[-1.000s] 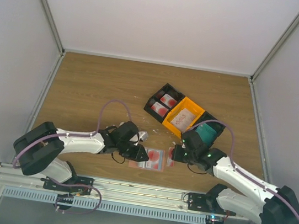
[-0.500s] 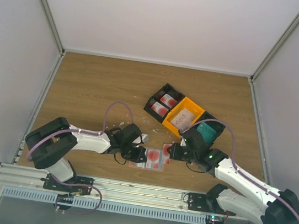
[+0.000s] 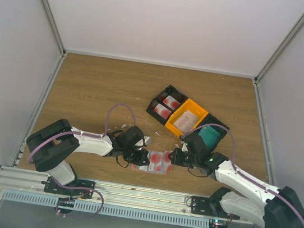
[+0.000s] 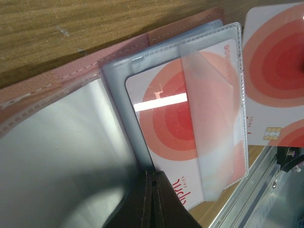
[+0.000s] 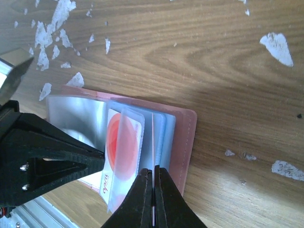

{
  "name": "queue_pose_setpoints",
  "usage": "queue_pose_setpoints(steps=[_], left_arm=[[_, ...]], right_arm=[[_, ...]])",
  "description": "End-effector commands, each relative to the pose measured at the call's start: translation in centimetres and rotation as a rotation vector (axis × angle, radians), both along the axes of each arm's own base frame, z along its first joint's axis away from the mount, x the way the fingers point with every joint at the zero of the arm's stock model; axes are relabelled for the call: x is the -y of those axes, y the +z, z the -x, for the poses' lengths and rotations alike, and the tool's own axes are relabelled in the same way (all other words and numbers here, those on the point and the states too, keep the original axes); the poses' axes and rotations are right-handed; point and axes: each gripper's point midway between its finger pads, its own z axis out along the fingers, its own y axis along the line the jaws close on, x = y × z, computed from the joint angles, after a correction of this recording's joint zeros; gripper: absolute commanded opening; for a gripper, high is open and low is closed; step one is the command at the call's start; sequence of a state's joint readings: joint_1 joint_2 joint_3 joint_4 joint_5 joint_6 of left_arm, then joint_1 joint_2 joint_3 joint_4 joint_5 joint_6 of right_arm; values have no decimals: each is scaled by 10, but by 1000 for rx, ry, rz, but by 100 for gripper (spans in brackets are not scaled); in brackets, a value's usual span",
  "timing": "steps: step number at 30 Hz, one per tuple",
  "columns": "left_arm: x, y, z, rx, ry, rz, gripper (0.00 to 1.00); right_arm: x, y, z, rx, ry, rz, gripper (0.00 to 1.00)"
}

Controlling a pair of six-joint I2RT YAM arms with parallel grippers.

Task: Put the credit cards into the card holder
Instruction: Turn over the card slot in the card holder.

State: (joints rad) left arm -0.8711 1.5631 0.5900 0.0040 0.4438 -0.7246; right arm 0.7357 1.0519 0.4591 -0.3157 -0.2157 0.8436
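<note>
The card holder lies open on the counter near its front edge, between the two arms. The left tool is clenched on one of the holder's clear sleeves, just beside a white-and-red credit card tucked into a sleeve. The right tool is clenched on a second card, held edge-on at the holder's right half. White crumbs are scattered on the wood.

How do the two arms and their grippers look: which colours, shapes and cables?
Both arms look alike: the left arm and right arm have white links between bulky black joints. A thin purplish cable loops along each. The left gripper and right gripper are black, with slim fingers tapering to points. No markings are legible.
</note>
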Motion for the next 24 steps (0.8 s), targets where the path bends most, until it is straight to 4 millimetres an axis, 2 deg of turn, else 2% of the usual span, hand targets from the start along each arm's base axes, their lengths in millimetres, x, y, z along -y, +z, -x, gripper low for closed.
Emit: queue_pose_setpoints(steps=[1,11,19,24], left_arm=[[-6,-12,1,20,2,-39,0],[-6,-11,1,26,-1,-35,0],[-6,-13,1,25,-3,-37,0],[-6,-13,1,26,-3,-37,0]], right_arm=[[-9,-2,1,-10,10,-57,0],[-21,3,5,-39,28,-137,1],[2,9,-5,3,-56,-17,1],[0,9,-5,-1,-51,-29,0]])
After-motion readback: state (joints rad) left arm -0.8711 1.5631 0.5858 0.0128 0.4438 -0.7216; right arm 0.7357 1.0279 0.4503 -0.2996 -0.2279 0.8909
